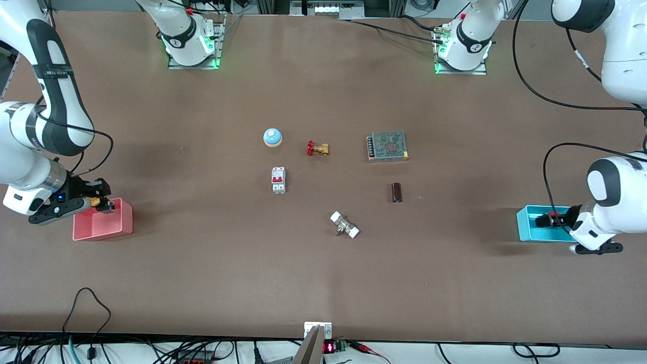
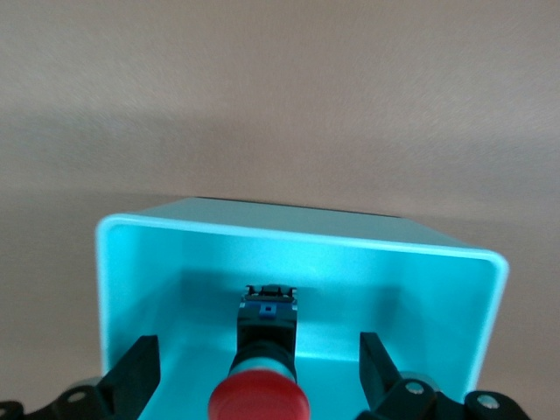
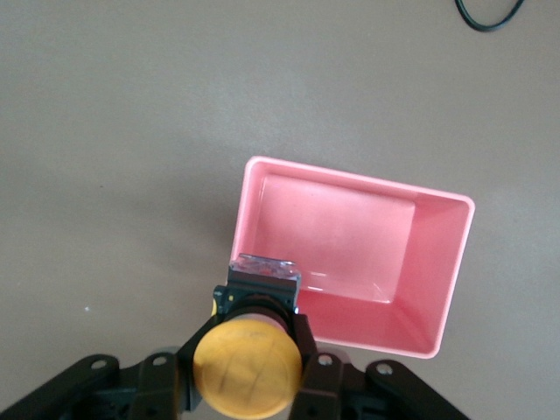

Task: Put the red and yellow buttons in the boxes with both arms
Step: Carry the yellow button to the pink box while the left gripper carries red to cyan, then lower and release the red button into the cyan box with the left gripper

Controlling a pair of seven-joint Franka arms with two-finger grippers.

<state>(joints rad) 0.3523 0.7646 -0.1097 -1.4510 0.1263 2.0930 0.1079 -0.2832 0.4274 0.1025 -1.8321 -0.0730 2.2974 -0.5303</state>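
The right gripper (image 1: 103,202) hangs over the rim of the pink box (image 1: 121,225) at the right arm's end of the table, its fingers (image 3: 308,350) clamped on the yellow button (image 3: 248,367). The button's long axis runs along the gripper, cap toward the wrist, black body toward the box. The left gripper (image 1: 548,220) is over the cyan box (image 1: 525,225) at the left arm's end, fingers (image 2: 136,372) spread wide. The red button (image 2: 260,398) is between them without touching, inside the box, cap toward the wrist and body toward the box wall.
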